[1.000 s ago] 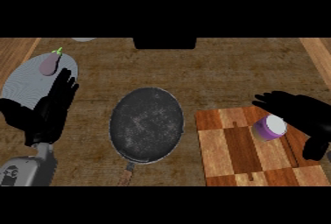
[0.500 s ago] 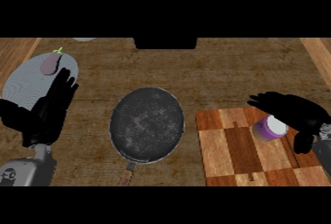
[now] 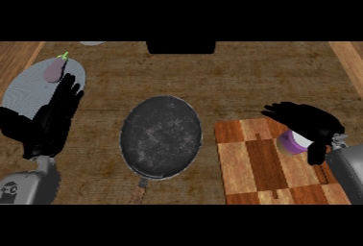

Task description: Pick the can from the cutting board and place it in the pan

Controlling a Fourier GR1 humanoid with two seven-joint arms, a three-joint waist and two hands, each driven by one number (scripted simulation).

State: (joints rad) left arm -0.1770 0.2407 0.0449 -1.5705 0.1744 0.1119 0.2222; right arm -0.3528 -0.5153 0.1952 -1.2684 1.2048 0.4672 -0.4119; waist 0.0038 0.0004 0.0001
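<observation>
View: a single head camera, above the counter (image 3: 248, 72).
Facing: steeply down, the robot's own side at 6 o'clock.
Nearness: close; the counter's top fills the frame.
Frame: pan (image 3: 161, 137) central, cutting board (image 3: 255, 163) at 4 o'clock, plate (image 3: 28, 93) at 10 o'clock.
</observation>
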